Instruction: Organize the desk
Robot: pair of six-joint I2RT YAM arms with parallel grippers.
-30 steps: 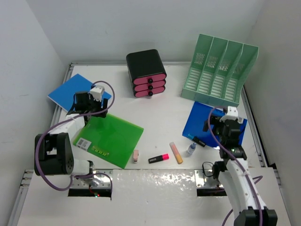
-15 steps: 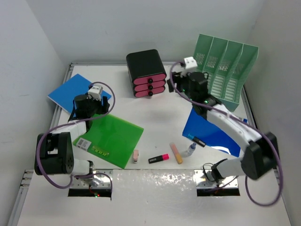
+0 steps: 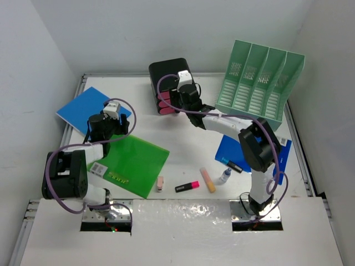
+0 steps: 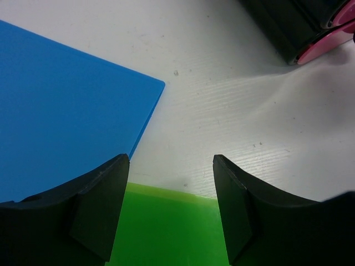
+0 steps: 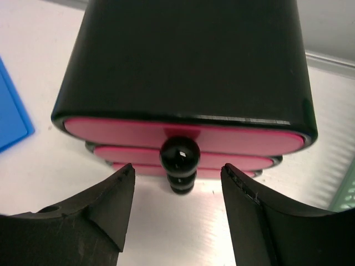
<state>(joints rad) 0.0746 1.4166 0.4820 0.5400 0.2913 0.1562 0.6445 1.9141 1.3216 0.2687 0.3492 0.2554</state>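
Note:
The desk [image 3: 188, 138] is a white tabletop with metal rails. My left gripper [image 3: 113, 132] is open and empty, low over the far edge of a green folder [image 3: 133, 160], beside a blue folder [image 3: 77, 108]. In the left wrist view, the gripper [image 4: 172, 205] straddles the green folder's edge [image 4: 166, 227], with the blue folder [image 4: 61, 105] to its left. My right gripper [image 3: 178, 102] is open in front of a black drawer unit [image 3: 166, 72] with pink drawers. In the right wrist view, the gripper [image 5: 177, 205] is just short of the top drawer's black knob [image 5: 179, 154], not touching it.
A green file rack [image 3: 260, 83] stands at the back right. A second blue folder [image 3: 236, 147] lies right of centre. An eraser [image 3: 161, 183], a pink highlighter [image 3: 187, 186], an orange highlighter [image 3: 208, 179], a small bottle [image 3: 224, 177] and a black marker [image 3: 233, 164] lie along the front.
My right arm has swung from over the right blue folder, past the file rack, to the front of the drawer unit. The left gripper has barely shifted.

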